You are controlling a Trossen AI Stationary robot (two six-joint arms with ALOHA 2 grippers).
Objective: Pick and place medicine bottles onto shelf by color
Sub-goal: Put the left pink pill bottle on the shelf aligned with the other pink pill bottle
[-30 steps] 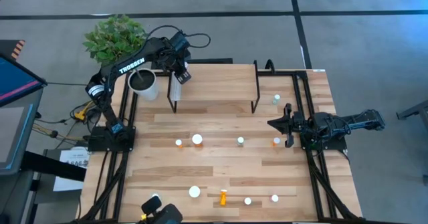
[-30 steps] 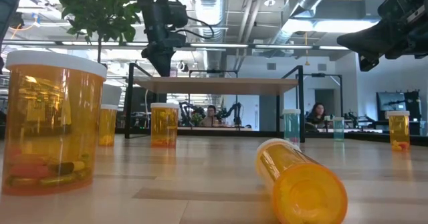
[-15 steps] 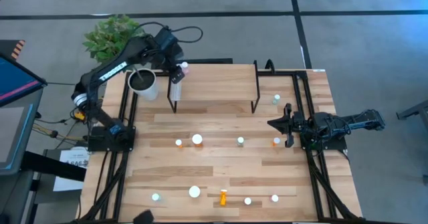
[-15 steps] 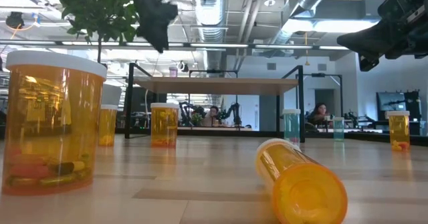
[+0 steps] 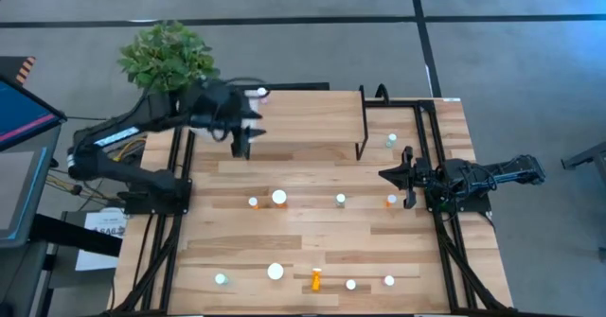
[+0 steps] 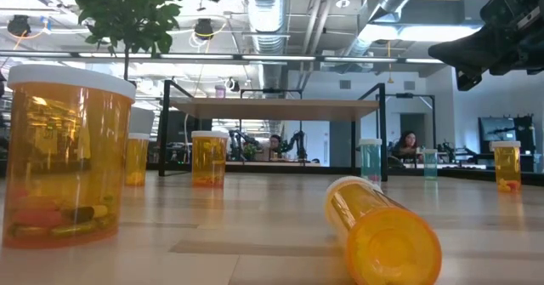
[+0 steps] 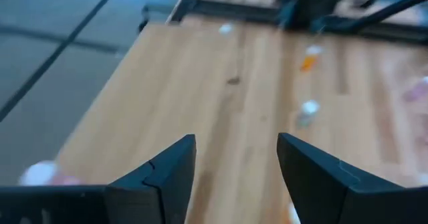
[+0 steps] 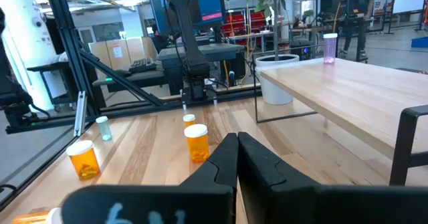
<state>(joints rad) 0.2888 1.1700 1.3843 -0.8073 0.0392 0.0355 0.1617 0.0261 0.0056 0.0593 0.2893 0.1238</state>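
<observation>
While you look down from the high view, take the shelf point(image 5: 303, 118) as your landmark: it stands at the far middle of the wooden table point(image 5: 312, 251). Your left arm reaches over the shelf's left end, and its left gripper point(image 7: 235, 174) hangs above the shelf top with fingers spread apart and nothing between them. Your right arm waits off the shelf's right front corner, its right gripper point(image 8: 235, 158) pressed together and empty. One pink bottle point(image 5: 261, 94) stands on the shelf's far left corner. A teal bottle point(image 5: 391, 140) sits just right of the shelf. In front of the shelf, a large orange bottle point(image 5: 279, 198) stands in a scattered row of small ones, and a tipped orange bottle point(image 5: 315, 279) lies well nearer you.
</observation>
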